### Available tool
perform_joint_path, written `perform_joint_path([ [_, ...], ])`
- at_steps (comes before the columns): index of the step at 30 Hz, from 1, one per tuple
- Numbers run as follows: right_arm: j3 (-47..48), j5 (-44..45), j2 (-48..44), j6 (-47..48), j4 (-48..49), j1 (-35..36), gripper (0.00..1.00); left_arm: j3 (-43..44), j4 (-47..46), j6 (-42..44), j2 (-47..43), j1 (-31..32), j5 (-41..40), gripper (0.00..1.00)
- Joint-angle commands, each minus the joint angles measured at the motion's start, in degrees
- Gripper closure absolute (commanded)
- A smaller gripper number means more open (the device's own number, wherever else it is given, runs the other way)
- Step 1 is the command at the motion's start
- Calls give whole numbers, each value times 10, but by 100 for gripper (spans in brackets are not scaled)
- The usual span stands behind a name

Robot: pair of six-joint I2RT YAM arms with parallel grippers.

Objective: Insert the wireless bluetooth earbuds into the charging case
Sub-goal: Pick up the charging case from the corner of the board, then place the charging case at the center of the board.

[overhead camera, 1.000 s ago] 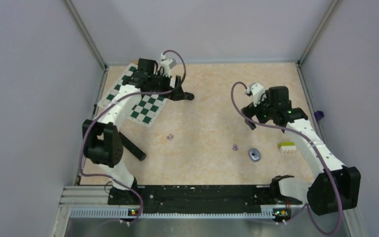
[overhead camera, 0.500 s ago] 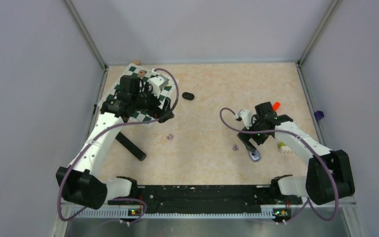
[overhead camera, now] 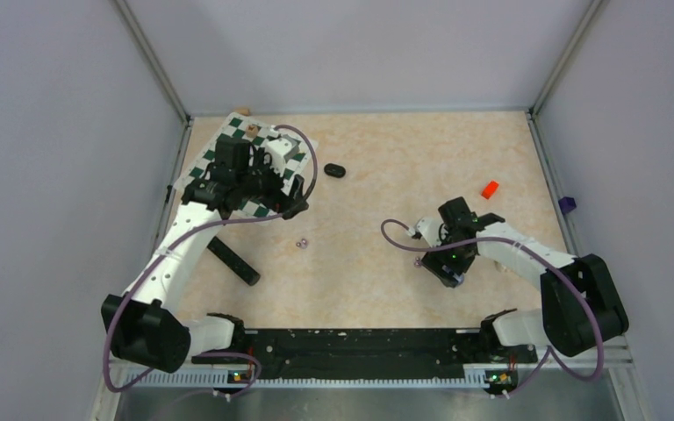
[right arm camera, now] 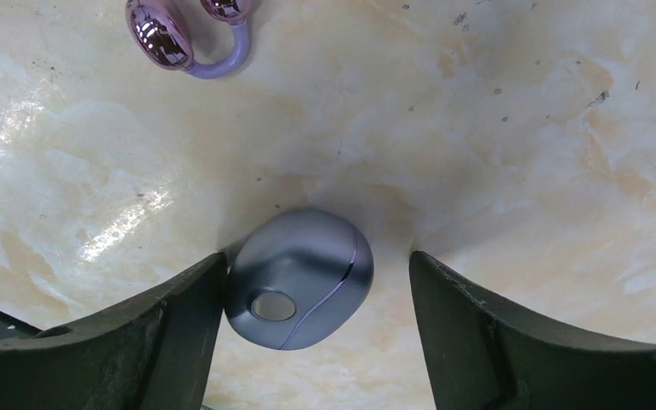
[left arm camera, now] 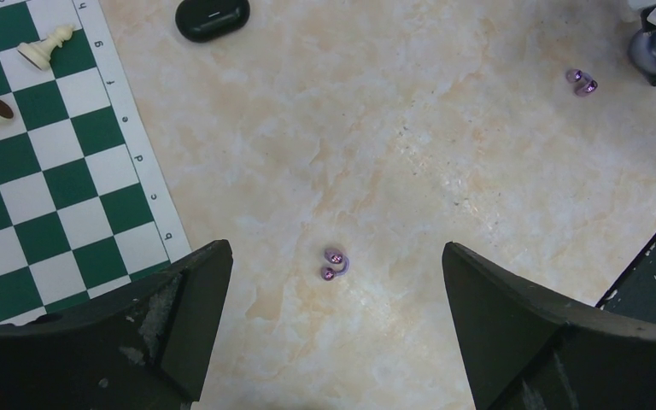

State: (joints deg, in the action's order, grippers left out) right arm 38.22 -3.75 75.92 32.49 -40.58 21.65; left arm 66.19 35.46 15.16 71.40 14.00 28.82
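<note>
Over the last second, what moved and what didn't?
The right tool swung toward the front of the table and dropped over the grey charging case, jaws narrowing astride it, no firm grip yet. The left tool pulled back from the black case to hover open above a purple earbud. Both cases, the earbuds and chessboard stayed put.

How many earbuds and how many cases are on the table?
Earbuds: 2, both purple
Cases: 2, one black, one grey-blue
Total: 4
</note>
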Motion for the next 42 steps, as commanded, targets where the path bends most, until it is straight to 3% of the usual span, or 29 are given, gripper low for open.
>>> perform_joint_path([
  [1, -12, 35, 7, 11, 11, 2, 28, -6, -31, 4, -10, -2, -1, 1],
  [4, 2, 34, 17, 6, 7, 3, 43, -11, -34, 4, -12, -4, -1, 1],
  [9, 36, 31, 11, -13, 4, 3, 58, -13, -38, 3, -12, -7, 7, 1],
  [19, 198, 9, 15, -51, 18, 6, 57, -24, -55, -6, -18, -9, 14, 1],
  [32, 437, -2, 291, -129, 64, 101, 56, -39, -76, -22, -49, -31, 49, 1],
  [42, 462, 5, 384, -141, 65, 144, 54, -41, -80, -22, -44, -33, 60, 1],
])
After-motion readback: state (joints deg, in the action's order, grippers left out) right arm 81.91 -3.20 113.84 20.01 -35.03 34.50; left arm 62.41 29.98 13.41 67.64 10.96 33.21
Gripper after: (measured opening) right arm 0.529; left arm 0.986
